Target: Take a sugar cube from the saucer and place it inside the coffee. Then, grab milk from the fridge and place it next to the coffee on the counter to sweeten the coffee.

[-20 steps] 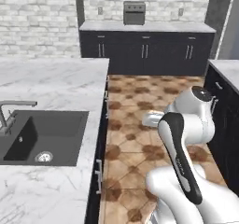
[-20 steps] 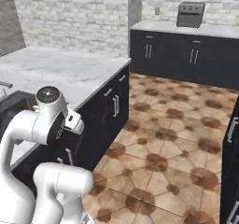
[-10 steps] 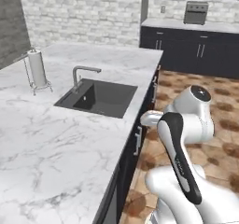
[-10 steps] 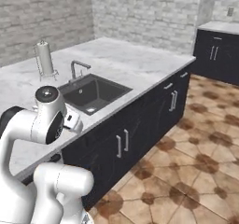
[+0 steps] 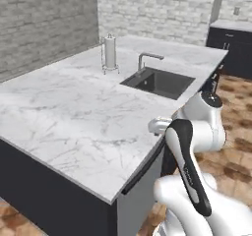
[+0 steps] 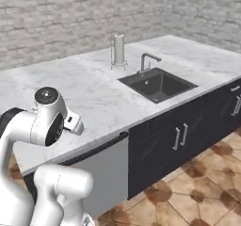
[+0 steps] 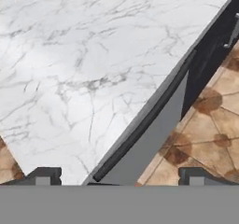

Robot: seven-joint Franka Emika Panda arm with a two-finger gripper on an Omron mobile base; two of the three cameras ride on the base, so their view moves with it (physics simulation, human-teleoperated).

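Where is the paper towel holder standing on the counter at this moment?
The paper towel holder stands upright on the marble counter, near the brick wall, just left of the faucet and the dark sink in both base views.

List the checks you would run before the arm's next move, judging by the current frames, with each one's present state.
1. Gripper open with nothing between its tips: ok.
2. Sugar cube, saucer and coffee located: not ok; none can be made out on the counter.
3. Arm within working reach of the counter: ok; the hand camera looks down over the counter's front edge.
4. Sink and paper towel holder clear of the arm: ok, both lie farther along the counter.
5. Fridge located for the milk step: not ok.
6. Base at rest: cannot tell.
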